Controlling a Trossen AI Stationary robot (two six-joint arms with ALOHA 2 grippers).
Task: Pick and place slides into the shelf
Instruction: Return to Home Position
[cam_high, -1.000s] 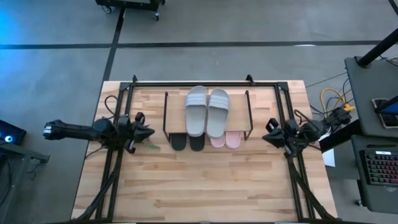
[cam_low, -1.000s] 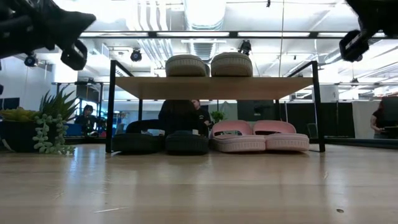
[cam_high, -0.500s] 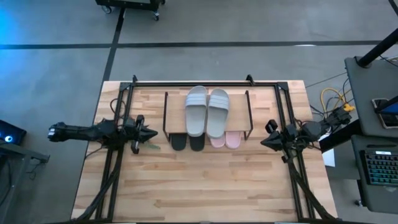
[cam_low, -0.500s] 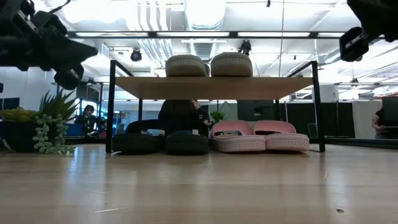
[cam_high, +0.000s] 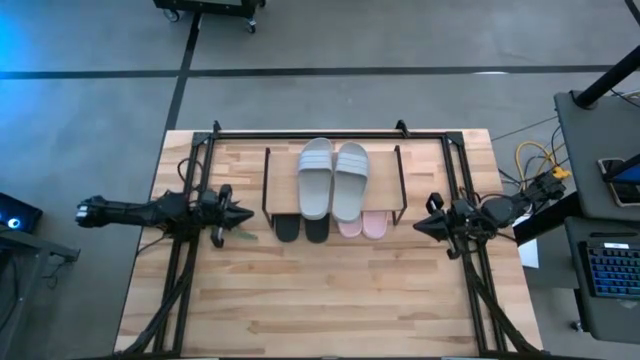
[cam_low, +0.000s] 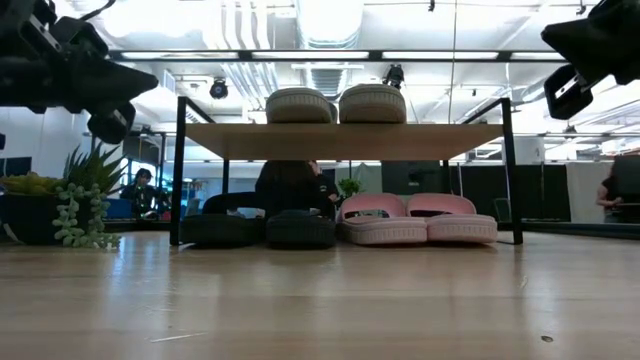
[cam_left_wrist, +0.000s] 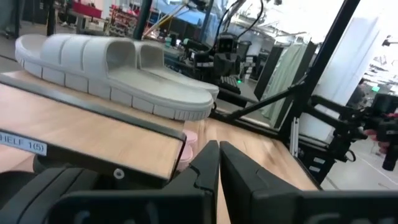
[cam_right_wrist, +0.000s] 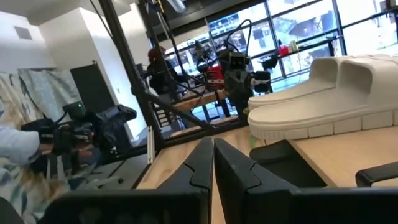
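Six slides (cam_high: 334, 180) are stowed lengthwise in the shelf (cam_low: 340, 141) near the table's (cam_high: 330, 300) far edge (grey pair (cam_low: 336, 104) on top, black pair (cam_low: 257, 229) and pink pair (cam_low: 420, 228) beneath), flanked about equally by the left gripper (cam_high: 243, 214) and right gripper (cam_high: 420, 227), each pressed together, empty.

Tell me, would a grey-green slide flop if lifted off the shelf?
Probably not: the grey-green slides show thick ridged soles and straps arching unsupported. Likely light, looking like foam. Flat soles on the shelf suggest no rolling.
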